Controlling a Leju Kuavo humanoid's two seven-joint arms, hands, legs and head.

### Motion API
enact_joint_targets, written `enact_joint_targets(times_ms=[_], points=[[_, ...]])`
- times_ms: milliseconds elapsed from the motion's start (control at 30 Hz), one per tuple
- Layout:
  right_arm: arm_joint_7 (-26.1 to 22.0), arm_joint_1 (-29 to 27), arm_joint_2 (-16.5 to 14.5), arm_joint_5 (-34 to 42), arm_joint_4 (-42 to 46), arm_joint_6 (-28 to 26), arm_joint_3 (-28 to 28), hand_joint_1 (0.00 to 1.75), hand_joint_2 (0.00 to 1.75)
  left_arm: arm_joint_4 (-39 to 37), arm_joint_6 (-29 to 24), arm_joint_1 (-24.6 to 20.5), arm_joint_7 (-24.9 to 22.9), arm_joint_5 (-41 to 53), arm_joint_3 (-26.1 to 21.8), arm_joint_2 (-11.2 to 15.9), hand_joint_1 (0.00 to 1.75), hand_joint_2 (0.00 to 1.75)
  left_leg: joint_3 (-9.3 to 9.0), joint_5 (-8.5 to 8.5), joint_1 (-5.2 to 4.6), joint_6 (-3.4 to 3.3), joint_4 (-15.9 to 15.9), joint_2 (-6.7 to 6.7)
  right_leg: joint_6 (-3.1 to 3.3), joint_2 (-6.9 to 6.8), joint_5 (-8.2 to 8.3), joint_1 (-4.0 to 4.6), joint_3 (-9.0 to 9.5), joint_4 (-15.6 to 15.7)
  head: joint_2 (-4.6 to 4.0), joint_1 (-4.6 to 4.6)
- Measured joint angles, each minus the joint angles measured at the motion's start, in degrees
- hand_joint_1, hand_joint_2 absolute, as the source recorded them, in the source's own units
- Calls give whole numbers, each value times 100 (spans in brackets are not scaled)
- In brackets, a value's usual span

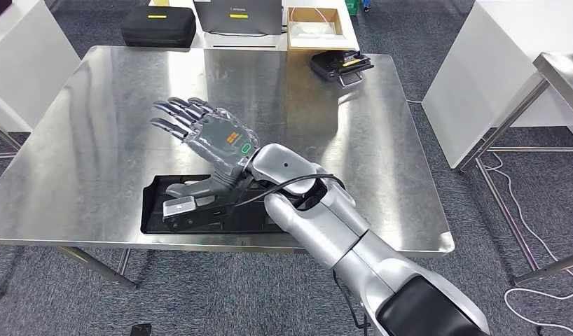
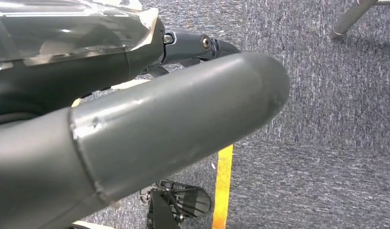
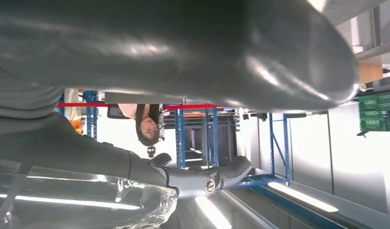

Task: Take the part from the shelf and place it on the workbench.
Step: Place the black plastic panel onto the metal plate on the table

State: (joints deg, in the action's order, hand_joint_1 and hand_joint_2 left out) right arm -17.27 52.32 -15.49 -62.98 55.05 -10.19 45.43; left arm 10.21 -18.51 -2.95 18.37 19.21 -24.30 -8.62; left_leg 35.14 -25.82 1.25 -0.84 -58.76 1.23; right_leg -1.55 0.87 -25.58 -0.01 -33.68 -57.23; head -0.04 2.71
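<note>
The part (image 1: 221, 218), a flat black piece, lies on the steel workbench (image 1: 108, 147) near its front edge. My right arm reaches in from the lower right, and my right hand (image 1: 213, 133) hovers just behind and above the part, fingers spread and holding nothing. Its grey thumb (image 1: 199, 187) hangs low over the part's back edge; whether it touches I cannot tell. In the right wrist view the thumb (image 3: 260, 52) and a dark finger (image 3: 207, 179) stretch out. My left hand (image 2: 174, 124) hangs over the carpet, with nothing in it.
At the workbench's far edge stand a black case (image 1: 159, 26), a laptop (image 1: 242, 15), a shallow box (image 1: 320, 28) and a black device with a yellow label (image 1: 342, 66). White tables flank both sides. Another steel table (image 1: 560, 70) stands right. A person (image 3: 148, 124) stands by distant blue shelves.
</note>
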Motion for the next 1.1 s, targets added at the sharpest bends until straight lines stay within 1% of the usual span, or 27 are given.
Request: enact_joint_targets(times_ms=[233,567,700,767,800,833,867,900,933,967,1000,1033,1067,1100], points=[[51,72,-82,125,-87,-9,141,0,0,0,-69,1,-88,-9,-46,-4,0,0,0,0,0,0,0,0,0,0,0,0,-1,0,0,-1],[92,96,-60,159,-152,-21,255,0,0,0,-33,3,-126,-6,-107,-5,0,0,0,0,-1,0,0,0,0,0,0,0,-1,1,0,0],[216,95,-24,16,-147,-115,301,0,0,0,-1,5,-162,15,-108,-1,0,0,8,-26,-22,-38,-20,3,-17,-1,9,-79,14,30,0,3],[267,96,-11,-35,-132,-140,320,0,0,1,13,6,-180,32,-108,-1,0,0,-31,-7,-1,-72,33,3,-40,-9,-12,-84,12,0,0,0],[278,101,-4,-48,-124,-144,329,0,0,2,26,6,-186,40,-108,-2,0,0,-66,9,14,-94,71,4,-39,-17,-70,-82,-32,-111,0,-4],[284,107,6,-52,-118,-148,338,0,0,2,42,6,-191,46,-108,-2,0,0,-103,23,30,-119,108,6,-24,-24,-172,-79,-134,-335,0,-11],[287,110,21,-55,-115,-150,347,0,0,2,63,6,-194,50,-109,-3,0,0,-130,29,39,-135,127,14,7,-31,-314,-87,-308,-678,0,-17],[291,109,41,-56,-115,-152,356,0,0,2,79,6,-196,54,-109,-2,0,0,-138,28,41,-143,132,29,39,-33,-467,-89,-517,-1092,0,-24],[295,98,66,-56,-115,-153,366,0,0,1,92,7,-199,56,-110,-1,0,0,-141,22,41,-142,131,53,50,-33,-575,-94,-724,-1458,0,-27],[297,85,94,-56,-116,-153,378,0,0,1,103,10,-202,58,-110,-1,0,0,-144,14,44,-133,129,84,37,-33,-613,-101,-861,-1671,0,-28],[299,74,118,-57,-116,-153,387,0,0,0,109,13,-204,60,-110,-2,0,0,-151,3,51,-116,125,127,2,-33,-555,-112,-885,-1657,0,-29],[299,69,133,-57,-116,-154,394,0,0,0,111,15,-206,62,-110,-3,0,0,-164,-12,62,-91,121,174,-47,-26,-415,-131,-788,-1407,0,-29],[299,68,143,-57,-116,-154,399,0,0,1,114,15,-206,64,-110,-4,0,0,-180,-32,75,-60,112,223,-101,13,-230,-157,-608,-1002,0,-32],[299,69,154,-56,-115,-155,400,0,0,1,118,13,-206,66,-110,-3,0,0,-187,-56,77,-18,98,272,-135,81,-80,-174,-413,-612,0,-36]])
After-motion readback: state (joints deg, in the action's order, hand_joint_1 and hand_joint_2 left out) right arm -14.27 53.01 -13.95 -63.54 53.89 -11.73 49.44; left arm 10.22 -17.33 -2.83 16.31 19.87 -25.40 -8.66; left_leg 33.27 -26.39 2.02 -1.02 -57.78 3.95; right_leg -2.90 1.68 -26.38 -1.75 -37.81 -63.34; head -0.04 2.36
